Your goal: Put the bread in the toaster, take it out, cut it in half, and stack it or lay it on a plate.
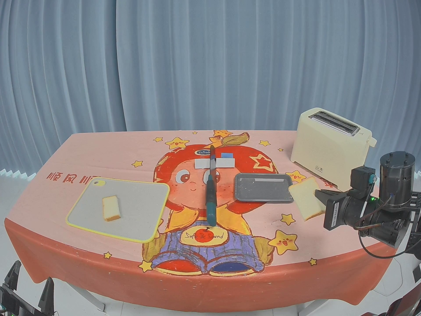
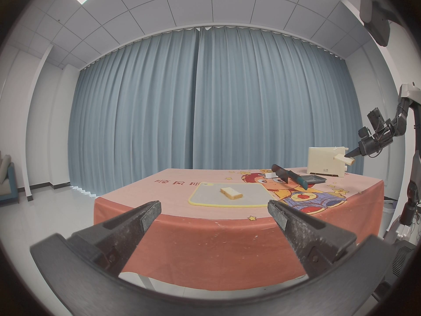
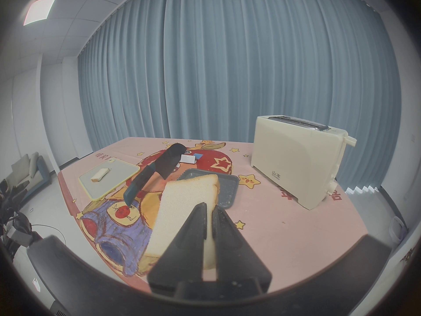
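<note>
Right fingers (image 3: 193, 238) pinch one bread slice (image 3: 184, 202); left fingers (image 2: 127, 229) spread; second piece (image 1: 111, 207) on board (image 1: 140, 218).

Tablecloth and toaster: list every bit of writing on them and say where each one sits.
Toaster: small dark mark low on its side, reading 山本.
Tablecloth: red characters by the cutting board's far corner, stylised, starting 顺风.
Cartoon figure: script on its round chest badge, reading 'Safe & Sound'.
Same figure: tiny dark oval label on its forehead, starting 'Twinkl'.
</note>
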